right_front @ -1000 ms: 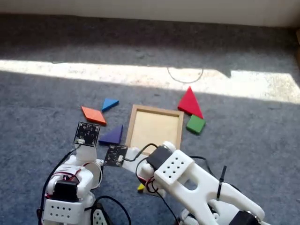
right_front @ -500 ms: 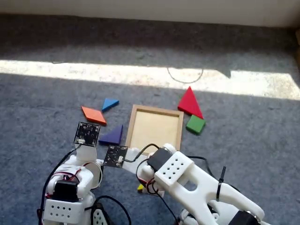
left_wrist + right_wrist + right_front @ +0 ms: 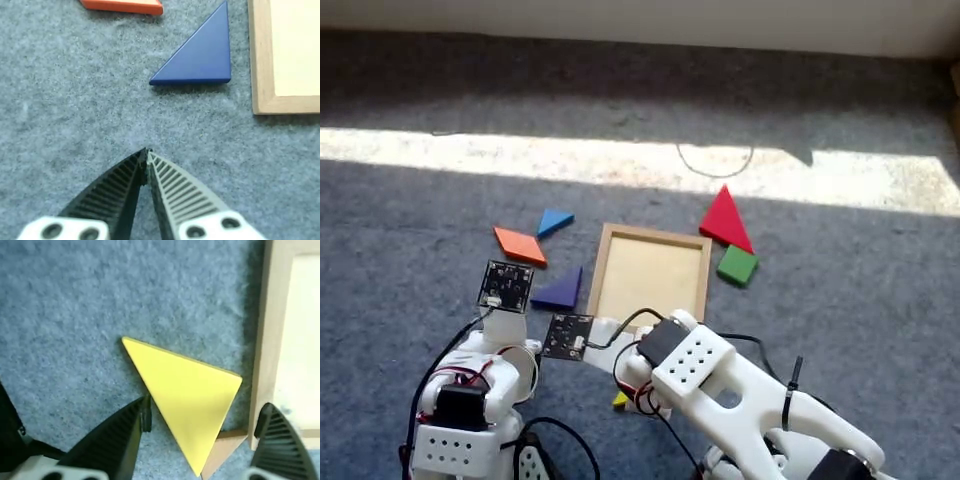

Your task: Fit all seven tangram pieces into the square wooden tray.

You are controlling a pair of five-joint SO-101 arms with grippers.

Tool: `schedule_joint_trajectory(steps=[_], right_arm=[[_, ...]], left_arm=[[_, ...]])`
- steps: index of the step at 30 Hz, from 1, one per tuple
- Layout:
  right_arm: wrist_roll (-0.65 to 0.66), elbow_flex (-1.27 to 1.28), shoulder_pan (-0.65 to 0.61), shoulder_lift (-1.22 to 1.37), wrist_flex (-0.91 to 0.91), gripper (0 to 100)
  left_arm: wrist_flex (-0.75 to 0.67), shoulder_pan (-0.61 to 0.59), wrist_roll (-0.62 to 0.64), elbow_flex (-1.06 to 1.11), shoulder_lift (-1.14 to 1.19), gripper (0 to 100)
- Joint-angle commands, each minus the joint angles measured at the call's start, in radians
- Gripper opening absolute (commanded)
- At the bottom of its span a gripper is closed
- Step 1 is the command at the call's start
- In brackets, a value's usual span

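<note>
The square wooden tray (image 3: 650, 272) lies on the carpet with its inside bare. My right gripper (image 3: 206, 422) is open just above a yellow triangle (image 3: 187, 395) beside the tray frame (image 3: 267, 340), one finger on each side of it. A corner of the yellow triangle (image 3: 620, 400) peeks out under the right arm. My left gripper (image 3: 146, 156) is shut on nothing, over carpet short of a dark blue triangle (image 3: 200, 55). That dark blue triangle (image 3: 560, 290) lies left of the tray. An orange parallelogram (image 3: 520, 246), small blue triangle (image 3: 555, 221), red triangle (image 3: 725, 220) and green square (image 3: 737, 265) lie around the tray.
A tan piece (image 3: 222, 450) sticks out from under the yellow triangle. The orange parallelogram (image 3: 122, 5) lies past the dark blue triangle. A thin wire loop (image 3: 715, 160) lies in the sunlit strip beyond the tray. Open carpet spreads left and right.
The right arm has sunk slightly toward the near side, over the yellow triangle. The left arm and the pieces have stayed put.
</note>
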Motion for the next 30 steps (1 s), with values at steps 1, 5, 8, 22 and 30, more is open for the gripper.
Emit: schedule_joint_trajectory(steps=[1, 5, 8, 22, 30], right_arm=[[-0.041, -0.012, 0.013, -0.041, -0.018, 32.0], [-0.041, -0.01, 0.012, -0.041, -0.019, 32.0], [-0.038, -0.005, 0.012, -0.041, -0.019, 32.0], [0.018, 0.119, -0.036, -0.249, 0.059, 41.5], [0.081, 0.128, -0.024, -0.022, -0.122, 44.7]], left_arm=[[0.006, -0.008, -0.008, 0.021, -0.025, 1], [0.006, -0.008, -0.008, 0.021, -0.025, 1], [0.006, -0.068, -0.011, 0.019, -0.025, 1], [0.006, -0.529, -0.009, -0.094, -0.025, 1], [-0.021, -0.522, -0.005, -0.041, -0.025, 1]])
